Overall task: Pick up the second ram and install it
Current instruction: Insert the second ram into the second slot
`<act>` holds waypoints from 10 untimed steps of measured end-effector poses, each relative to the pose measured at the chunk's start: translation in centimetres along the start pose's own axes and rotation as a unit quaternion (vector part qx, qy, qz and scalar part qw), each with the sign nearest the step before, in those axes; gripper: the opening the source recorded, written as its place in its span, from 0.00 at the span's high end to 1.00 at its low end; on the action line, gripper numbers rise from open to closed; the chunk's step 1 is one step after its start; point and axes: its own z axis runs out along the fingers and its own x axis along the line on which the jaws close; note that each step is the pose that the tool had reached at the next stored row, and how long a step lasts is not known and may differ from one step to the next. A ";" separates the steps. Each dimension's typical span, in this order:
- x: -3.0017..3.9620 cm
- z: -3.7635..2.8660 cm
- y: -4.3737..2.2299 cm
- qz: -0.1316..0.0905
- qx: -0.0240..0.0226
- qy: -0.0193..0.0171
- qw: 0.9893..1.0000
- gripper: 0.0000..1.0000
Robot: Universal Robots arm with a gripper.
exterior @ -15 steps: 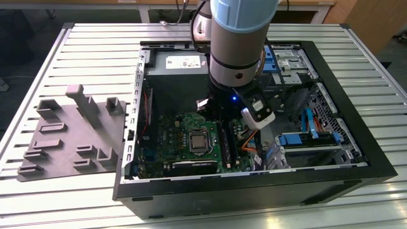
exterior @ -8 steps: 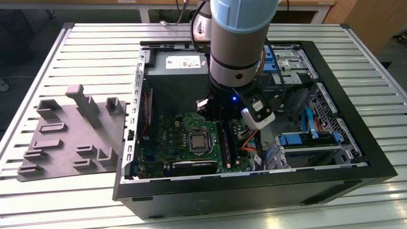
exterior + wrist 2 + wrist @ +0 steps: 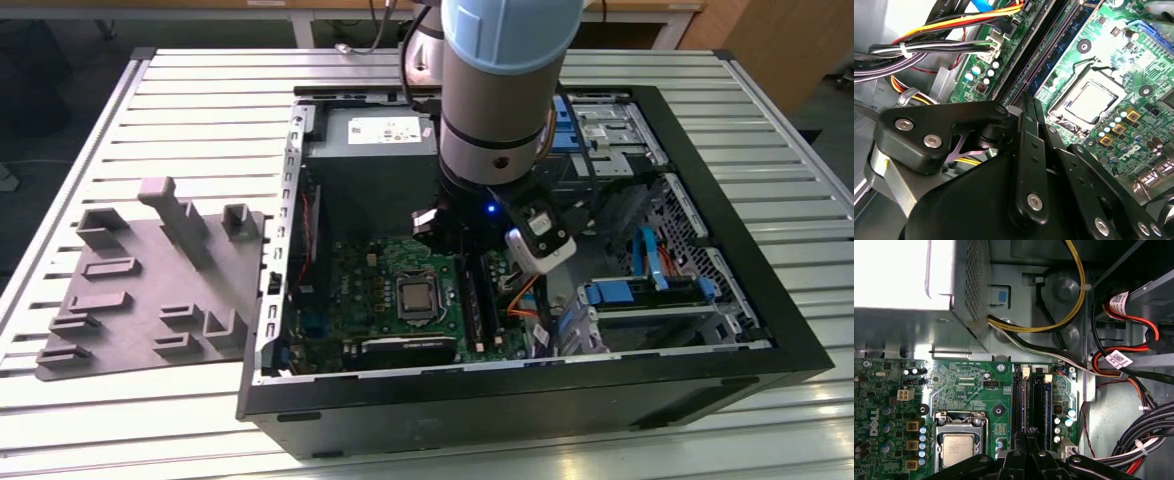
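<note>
You are working on a slatted metal table (image 3: 200, 90), where a big black open computer case (image 3: 747, 330) lies on its side with a moulded grey fixture tray (image 3: 147, 290) just beside it on the exterior view's left. The silver-grey arm (image 3: 501, 90) reaches down into the case, over the right part of the green motherboard (image 3: 367, 290). At the far end of the case sits the grey boxy power supply (image 3: 367, 140), with a white printed sticker (image 3: 387, 130) too small to make out. A bundle of yellow, black and red cables (image 3: 1079, 315) runs from it past the board's edge, and two white printed tags (image 3: 1121, 360) hang on the red-and-black lead. The metal-capped processor socket (image 3: 958, 450) lies just to the left of the bank of long black memory slots (image 3: 1031, 395). In both wrist views your black claw (image 3: 1029, 432) (image 3: 1027, 102) hangs right over that bank, its two fingers drawn together with no gap that you could see between them. Whether the tips touch a slot cannot be told. The second ram, a slim dark stick, cannot be told apart from the dark slot strips under the fingertips, so you cannot tell whether it is seated there or pinched in the claw.
</note>
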 end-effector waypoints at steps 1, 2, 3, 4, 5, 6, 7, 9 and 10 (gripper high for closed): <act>0.00 0.00 0.00 0.001 0.000 0.000 1.000 0.88; -0.01 0.00 0.00 0.001 0.000 0.000 1.000 0.88; -0.01 0.00 0.00 0.002 0.000 0.000 1.000 0.88; -0.02 0.00 0.00 0.002 0.000 0.000 1.000 0.88; -0.02 0.00 0.00 0.002 0.000 0.000 1.000 0.88; -0.02 0.00 0.00 0.003 0.000 0.000 1.000 0.88; -0.03 0.00 0.00 0.003 0.000 0.000 1.000 0.88; -0.03 0.01 0.00 0.005 0.000 0.000 1.000 0.88; -0.03 0.01 0.00 0.005 0.000 0.000 1.000 0.88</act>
